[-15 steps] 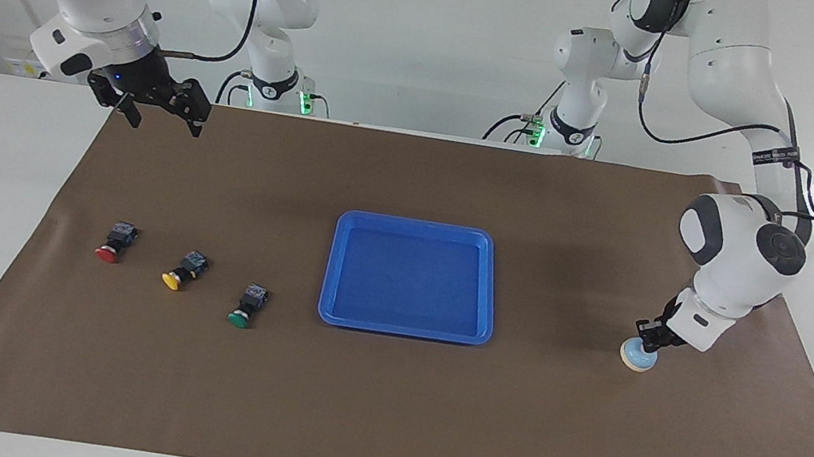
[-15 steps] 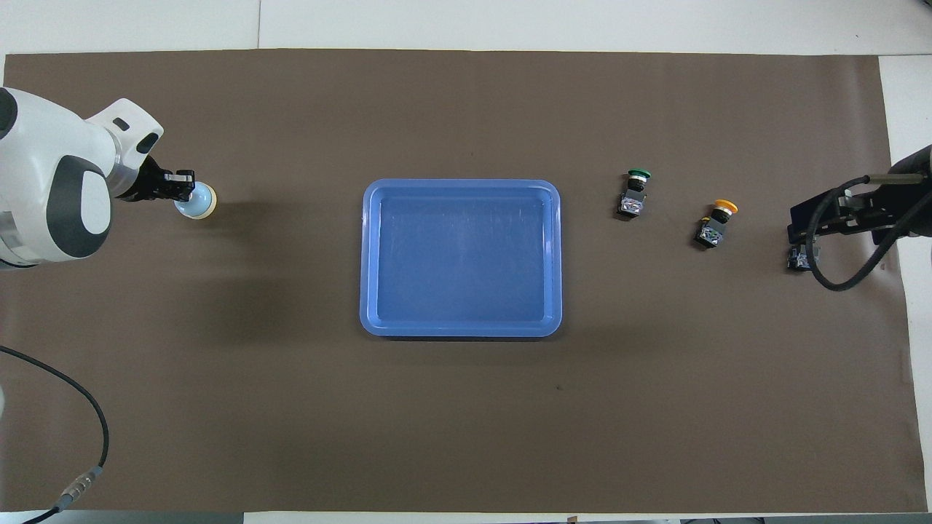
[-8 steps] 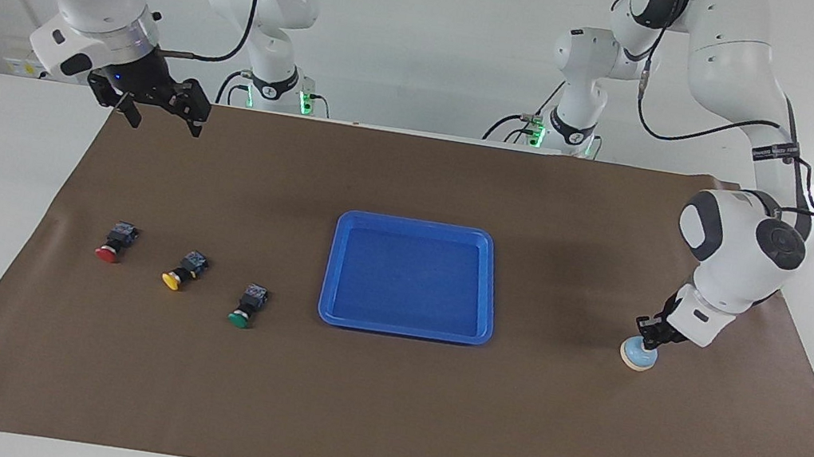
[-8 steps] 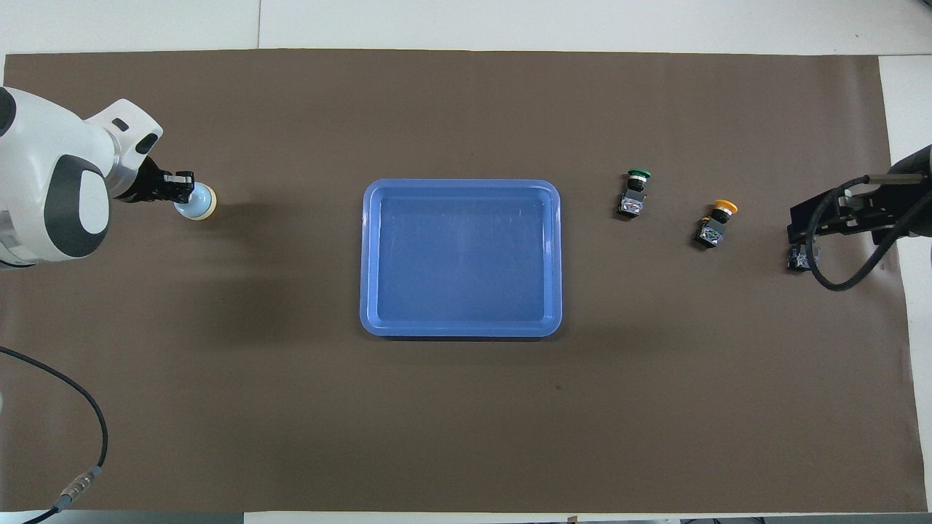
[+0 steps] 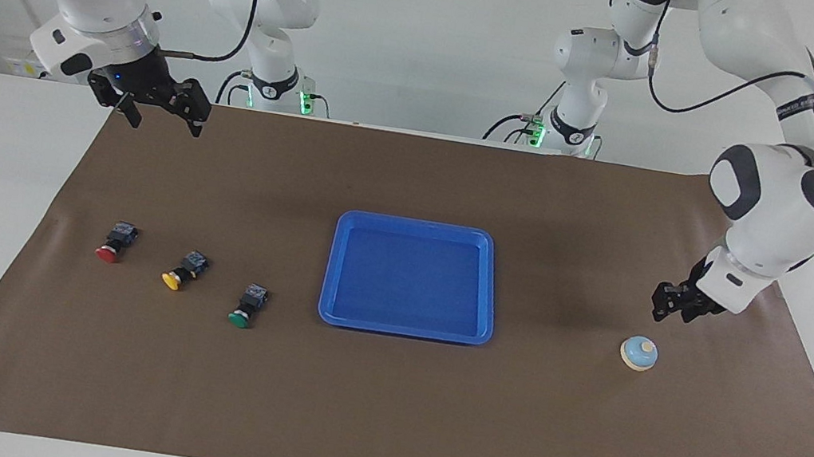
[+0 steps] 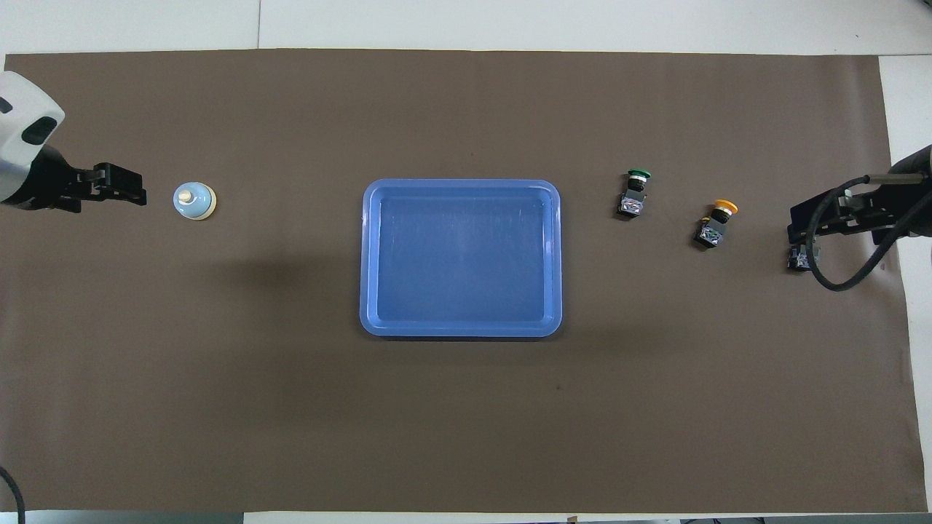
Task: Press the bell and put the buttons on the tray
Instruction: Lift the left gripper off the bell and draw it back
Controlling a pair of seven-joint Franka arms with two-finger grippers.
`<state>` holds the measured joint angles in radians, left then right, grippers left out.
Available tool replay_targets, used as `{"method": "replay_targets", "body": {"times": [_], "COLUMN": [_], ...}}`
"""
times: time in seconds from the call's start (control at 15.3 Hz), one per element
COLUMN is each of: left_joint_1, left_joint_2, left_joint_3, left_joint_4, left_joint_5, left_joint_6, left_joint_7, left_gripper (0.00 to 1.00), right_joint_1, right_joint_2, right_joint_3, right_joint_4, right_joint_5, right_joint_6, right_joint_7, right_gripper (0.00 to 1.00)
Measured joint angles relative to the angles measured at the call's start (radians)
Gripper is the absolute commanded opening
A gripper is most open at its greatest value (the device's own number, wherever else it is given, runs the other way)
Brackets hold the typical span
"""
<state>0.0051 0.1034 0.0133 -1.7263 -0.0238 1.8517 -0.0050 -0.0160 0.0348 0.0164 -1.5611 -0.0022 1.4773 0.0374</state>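
Note:
The light-blue bell (image 5: 638, 353) stands alone on the brown mat toward the left arm's end, its cream knob uncovered. My left gripper (image 5: 673, 313) hangs open in the air just off it, touching nothing; from overhead it (image 6: 138, 193) sits beside the bell. The blue tray (image 5: 420, 224) lies mid-mat with nothing in it. The red button (image 5: 109, 249), yellow button (image 5: 178, 273) and green button (image 5: 243, 309) lie on their sides in a row toward the right arm's end. My right gripper (image 5: 161, 118) waits open, raised over the mat's corner by the robots.
The brown mat (image 5: 379, 418) covers most of the white table. In the overhead view the right hand and its cable (image 6: 848, 251) hide the red button's cap, and only its black body (image 6: 799, 260) shows.
My left gripper has lifted off the bell's knob, pulled back toward the left arm's end and opened its fingers. The right arm, buttons and tray have stayed put.

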Motion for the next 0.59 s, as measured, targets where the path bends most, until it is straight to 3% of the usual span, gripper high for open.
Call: {"method": "replay_targets", "body": {"times": [0.26,0.59], "left_joint_1": [0.001,0.001], "left_joint_2": [-0.094,-0.126], "left_joint_3": [0.003,0.003], "left_joint_4": [-0.001,0.032], "left_joint_5": [0.0,0.0], "left_joint_6": [-0.092,-0.186], "left_joint_7": [0.0,0.0], "left_gripper": [1.0,1.0], "right_joint_1": [0.0,0.0], "right_joint_2": [0.0,0.0], "right_joint_3": [0.0,0.0], "right_joint_4": [0.0,0.0], "right_joint_5": [0.0,0.0], "right_joint_6": [0.0,0.0], "right_joint_7": [0.0,0.0], "right_gripper": [1.0,1.0]}}
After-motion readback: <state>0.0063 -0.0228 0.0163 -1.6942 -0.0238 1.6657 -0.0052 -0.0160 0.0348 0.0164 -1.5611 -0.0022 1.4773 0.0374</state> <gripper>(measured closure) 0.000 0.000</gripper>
